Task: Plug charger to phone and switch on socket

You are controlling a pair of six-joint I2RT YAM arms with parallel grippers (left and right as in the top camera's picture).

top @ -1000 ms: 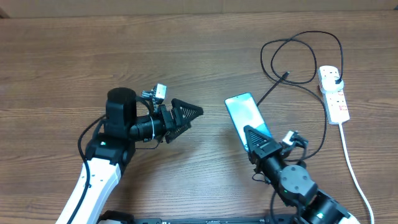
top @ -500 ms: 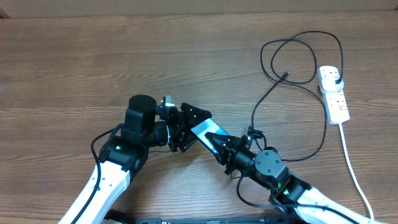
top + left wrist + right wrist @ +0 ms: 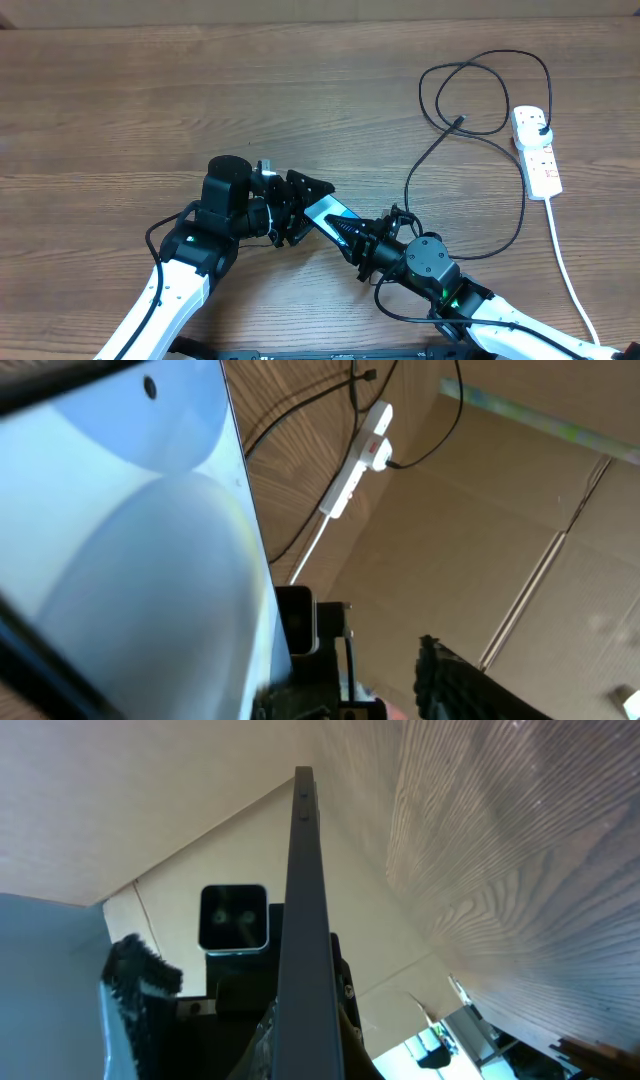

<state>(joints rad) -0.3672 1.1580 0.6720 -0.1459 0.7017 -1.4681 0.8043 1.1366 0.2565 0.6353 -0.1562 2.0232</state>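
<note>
Brown wood-grain tabletop (image 3: 150,100), and down around 6 o'clock from its middle you've got the slim black-edged phone with the light blue screen (image 3: 326,210) strung between both arms. Your right gripper (image 3: 345,230) has the phone's 4 o'clock end, fingers pinched together on it. In the right wrist view the phone (image 3: 305,920) runs edge-on straight up the frame. Your left gripper (image 3: 308,205) sits at the 10 o'clock end with the phone between its fingers, and the blue screen fills the left part of the left wrist view. Honestly, I can't tell whether those fingers are pressing on the phone or just standing either side of it.

The long thin black charger cable (image 3: 458,122) is well apart from all that, looping around at 2 o'clock. Its small connector tip lies loose on the wood. The white plug adapter (image 3: 541,130) sits in the 12 o'clock end of the white elongated power strip (image 3: 543,170) over at 3 o'clock. You can spot the strip's red switches (image 3: 376,454) from the left wrist, but on or off, can't tell. Its white cord (image 3: 560,255) trails off toward 5 o'clock.
</note>
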